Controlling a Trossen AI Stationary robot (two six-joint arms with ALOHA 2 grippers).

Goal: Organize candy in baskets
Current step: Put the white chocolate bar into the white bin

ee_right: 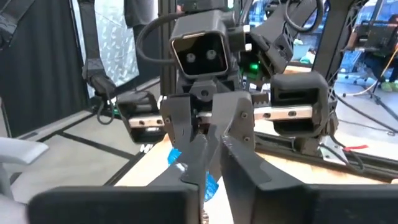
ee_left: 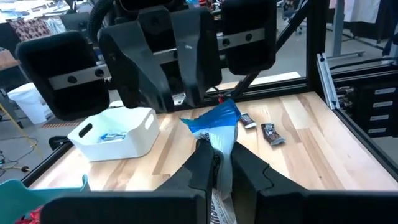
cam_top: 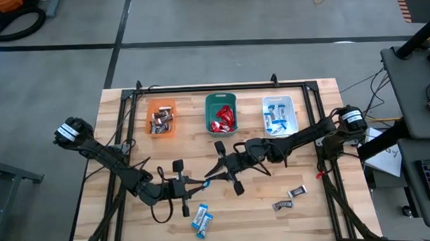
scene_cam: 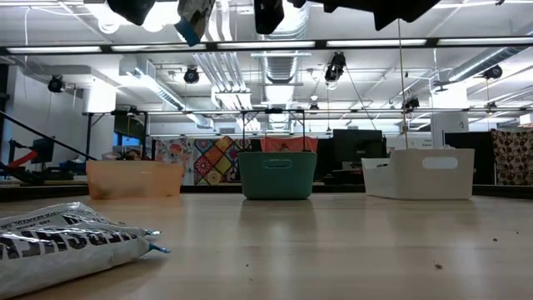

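Observation:
Both grippers meet above the table's middle, at one blue-and-white candy (ee_left: 219, 127). My left gripper (cam_top: 197, 184) comes from the left and my right gripper (cam_top: 216, 173) from the right, only the left shut on this bar. In the low view it hangs high over the table (scene_cam: 192, 20). Along the far side stand the orange basket (cam_top: 160, 117) with dark silver bars, the teal basket (cam_top: 221, 113) with red ones, and the whitish basket (cam_top: 279, 115) with blue-and-white ones. Loose on the wood lie two blue-and-white candies (cam_top: 202, 219) and two dark candies (cam_top: 282, 205), (cam_top: 297, 192). My left gripper pinches the bar between its two fingers (ee_left: 202, 165), coming level from the table's left. The bar's blue end (ee_left: 222, 115) sticks out past the fingertips, clear of the table. My right gripper has its fingers beside the same bar, not yet holding it, level from the right. Blue wrapper (ee_right: 210, 185) shows between them.
A blue-and-white candy (scene_cam: 67, 239) lies on the wood close to the low camera. In the low view the three baskets stand in a row, orange (scene_cam: 133, 177), teal (scene_cam: 277, 175), whitish (scene_cam: 420, 172). A black frame rail (cam_top: 213, 86) edges the table.

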